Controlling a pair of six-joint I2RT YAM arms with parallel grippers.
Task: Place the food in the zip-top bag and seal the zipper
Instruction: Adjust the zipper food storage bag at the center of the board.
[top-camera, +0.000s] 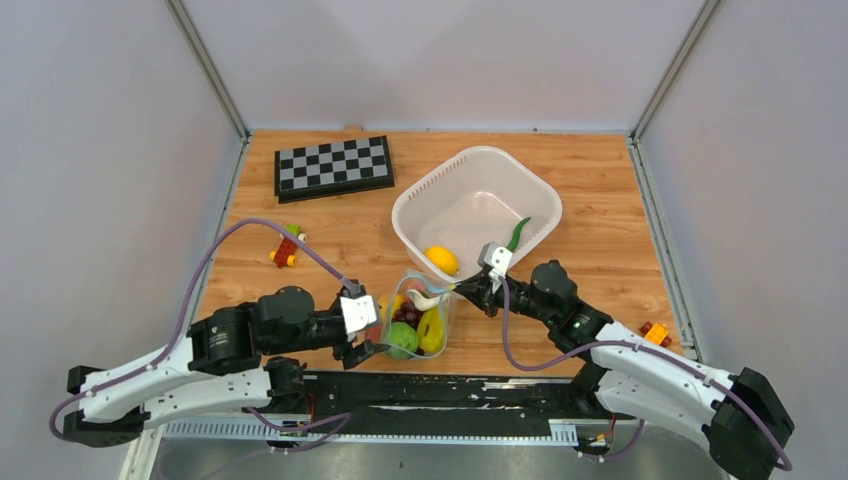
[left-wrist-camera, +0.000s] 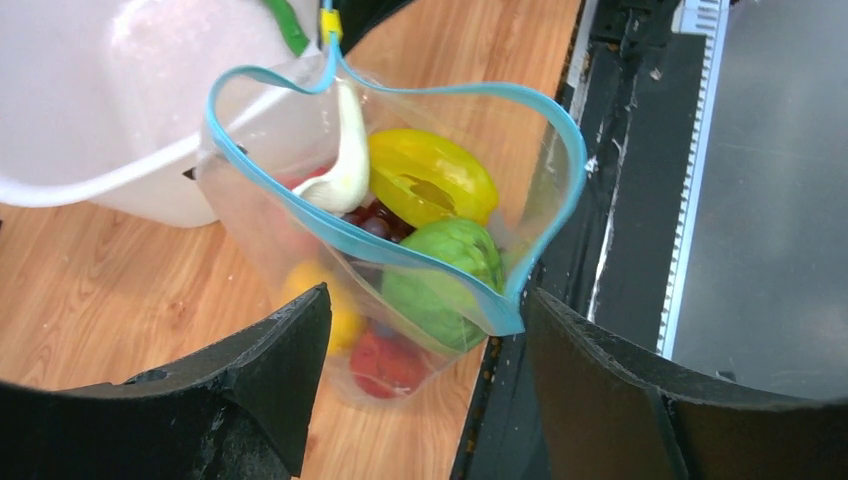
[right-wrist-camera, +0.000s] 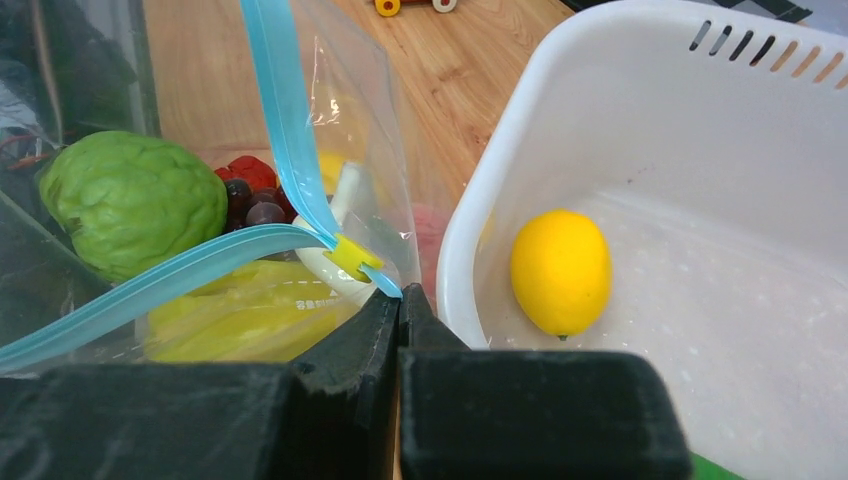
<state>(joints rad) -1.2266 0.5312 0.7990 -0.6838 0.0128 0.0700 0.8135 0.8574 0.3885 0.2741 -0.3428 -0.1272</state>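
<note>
The clear zip-top bag (top-camera: 425, 322) stands open on the table, holding a yellow fruit (left-wrist-camera: 430, 178), a green fruit (left-wrist-camera: 450, 265), purple grapes (left-wrist-camera: 375, 222), a red strawberry (left-wrist-camera: 385, 362) and a white piece (left-wrist-camera: 348, 165). Its teal zipper (left-wrist-camera: 400, 255) gapes wide. My left gripper (left-wrist-camera: 428, 300) is open, its fingers either side of the bag's near corner. My right gripper (right-wrist-camera: 400, 292) is shut on the zipper's far end, just past the yellow slider (right-wrist-camera: 352, 257). One lemon (right-wrist-camera: 560, 270) and a green chili (top-camera: 517, 235) lie in the white basket (top-camera: 430, 190).
The basket stands right behind the bag, its rim (right-wrist-camera: 470, 230) touching it. A folded chessboard (top-camera: 334, 166) lies at the back left, toy blocks (top-camera: 288, 245) left of the bag, and a small orange object (top-camera: 655, 333) by the right arm. A black rail (top-camera: 450, 385) runs along the near edge.
</note>
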